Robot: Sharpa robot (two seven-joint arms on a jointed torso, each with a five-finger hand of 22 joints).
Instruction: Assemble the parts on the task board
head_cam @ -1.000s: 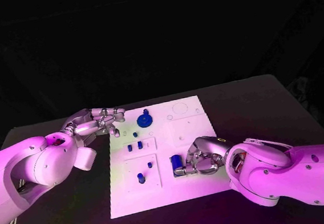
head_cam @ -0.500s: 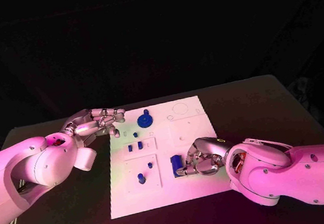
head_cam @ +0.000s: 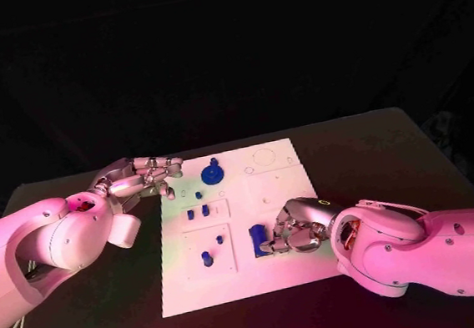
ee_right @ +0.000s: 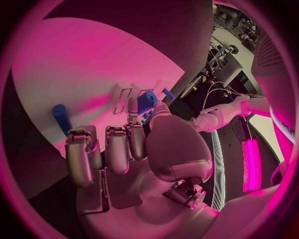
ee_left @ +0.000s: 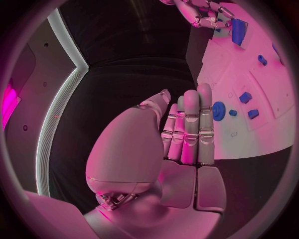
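Head view: we see the flat white rectangular task board (head_cam: 270, 201) lying mid-table on the black tabletop (head_cam: 395, 156), small blue plastic parts on it. The silver many-fingered right hand (head_cam: 291, 230) sits over the board's near-right area, fingers curled down. A dark blue upright cylinder part (head_cam: 257, 238) stands just beside those fingers, on their inner side; we cannot tell if the fingers touch it or pinch anything. In the right wrist view the same hand (ee_right: 118, 149) has its fingers bent toward the board, with the blue cylinder (ee_right: 60, 117) right at the tips of the thumb and a finger in that view.

The silver many-fingered left hand (head_cam: 140, 179) hovers at the board's far-left edge, fingers loosely curled, nothing seen in it. The left wrist view shows that hand (ee_left: 181, 134) with fingers straight and pressed side by side, holding nothing. A round blue gear-like part (head_cam: 211, 174) lies on the board just beyond the left fingertips. Two small blue pegs (head_cam: 197, 213) stand between the two hands, and one blue peg (head_cam: 207, 259) stands near the right hand, further inward past the cylinder.
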